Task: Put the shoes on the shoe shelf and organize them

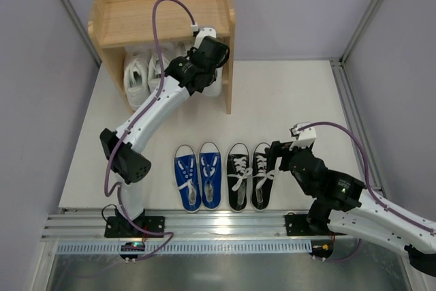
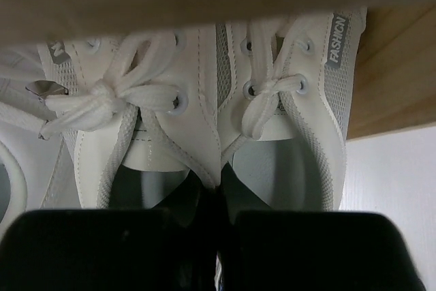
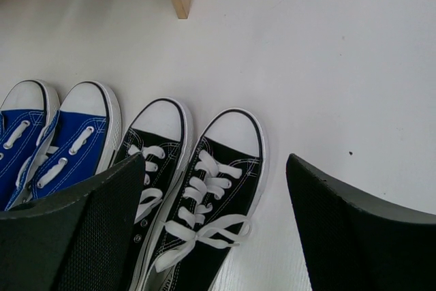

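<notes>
- We see our left claw (image 2: 219, 236) reaching under the top board of the shoe shelf (image 1: 163, 8) at the upper left of the overhead view. Its jaws are pinched narrow on the touching inner collars of two white sneakers (image 2: 170, 134).
- Another white pair (image 1: 139, 76) sits just left of them in the shelf.
- Our right claw (image 3: 218, 236) hangs wide open and holds nothing, over the right-hand shoe of the black pair (image 1: 248, 175).
- The blue pair (image 1: 197, 175) stands beside the black pair on the white table (image 1: 293, 100), lower centre, toes towards the shelf.
</notes>
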Action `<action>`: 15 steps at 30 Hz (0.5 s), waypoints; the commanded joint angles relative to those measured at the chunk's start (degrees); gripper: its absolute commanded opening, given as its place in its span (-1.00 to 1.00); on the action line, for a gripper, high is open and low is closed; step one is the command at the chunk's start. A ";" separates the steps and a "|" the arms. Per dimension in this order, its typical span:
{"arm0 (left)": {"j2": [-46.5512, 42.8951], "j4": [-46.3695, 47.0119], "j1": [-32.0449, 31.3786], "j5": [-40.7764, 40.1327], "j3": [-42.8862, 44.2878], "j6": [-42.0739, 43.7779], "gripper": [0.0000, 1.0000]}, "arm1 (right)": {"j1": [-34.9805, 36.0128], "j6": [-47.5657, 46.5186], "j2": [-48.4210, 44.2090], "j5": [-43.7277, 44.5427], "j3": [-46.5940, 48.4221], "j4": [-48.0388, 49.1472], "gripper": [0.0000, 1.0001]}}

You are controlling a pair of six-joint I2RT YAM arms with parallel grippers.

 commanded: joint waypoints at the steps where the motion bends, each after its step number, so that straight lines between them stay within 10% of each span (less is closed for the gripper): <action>1: -0.62 15.40 0.32 -0.03 3.87 -1.63 -0.99 | 0.08 0.20 0.10 -0.67 0.04 1.56 0.69; 15: 0.09 22.34 4.89 11.38 -2.52 -1.63 -1.00 | 0.08 1.17 -0.52 -2.08 -1.45 2.43 0.69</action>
